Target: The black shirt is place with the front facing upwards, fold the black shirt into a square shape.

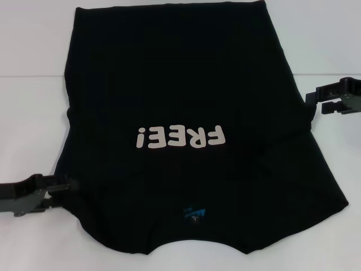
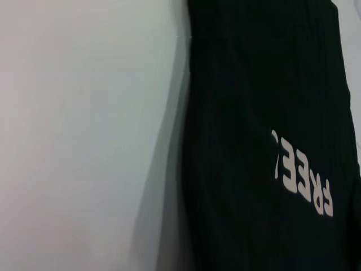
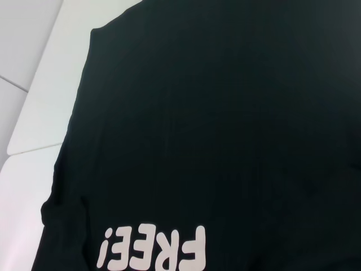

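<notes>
The black shirt (image 1: 180, 79) lies flat on the white table (image 1: 31, 68), front up, and covers most of it. Its cream "FREE!" lettering (image 1: 180, 136) reads upside down from here, and the blue neck label (image 1: 194, 214) sits near the table's front edge. My left gripper (image 1: 66, 189) is at the shirt's left edge by the near shoulder. Over at the shirt's right edge, at mid height, my right gripper (image 1: 313, 101) has its jaws apart. The wrist views show only the shirt (image 2: 254, 84) (image 3: 225, 113) and the table.
White tabletop (image 2: 84, 135) shows to the left and right of the cloth. In the right wrist view a table edge (image 3: 34, 147) runs along the left side.
</notes>
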Tool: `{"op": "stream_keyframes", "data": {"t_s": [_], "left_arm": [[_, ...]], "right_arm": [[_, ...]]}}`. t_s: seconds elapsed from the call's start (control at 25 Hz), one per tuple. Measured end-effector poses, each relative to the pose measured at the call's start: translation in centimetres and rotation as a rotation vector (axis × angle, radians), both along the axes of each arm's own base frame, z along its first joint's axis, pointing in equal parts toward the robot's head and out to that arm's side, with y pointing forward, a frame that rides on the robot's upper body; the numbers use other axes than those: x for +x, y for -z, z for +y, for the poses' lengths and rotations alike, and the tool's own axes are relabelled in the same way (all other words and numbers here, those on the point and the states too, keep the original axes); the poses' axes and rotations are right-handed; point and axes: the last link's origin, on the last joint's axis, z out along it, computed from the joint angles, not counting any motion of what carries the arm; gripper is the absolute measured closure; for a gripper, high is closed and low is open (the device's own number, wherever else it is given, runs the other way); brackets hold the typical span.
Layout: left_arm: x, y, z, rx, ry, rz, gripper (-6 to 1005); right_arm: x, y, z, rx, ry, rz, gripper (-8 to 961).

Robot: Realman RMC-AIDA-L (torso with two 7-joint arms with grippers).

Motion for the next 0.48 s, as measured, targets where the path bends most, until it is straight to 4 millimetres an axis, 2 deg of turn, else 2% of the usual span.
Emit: {"op": "stream_keyframes", "data": {"t_s": [0.28,0.48], "left_arm": [[0.43,-0.03,1.01,0.016,0.001,0.009,323],[0.16,-0.32,0.98,0.031,-0.018,0.007,348]], "right_arm": [[0.25,-0.09,-0.11,0.006,0.008,0.005,339],[0.31,-0.22,-0.10,0.009,0.009,0.005,340]]}}
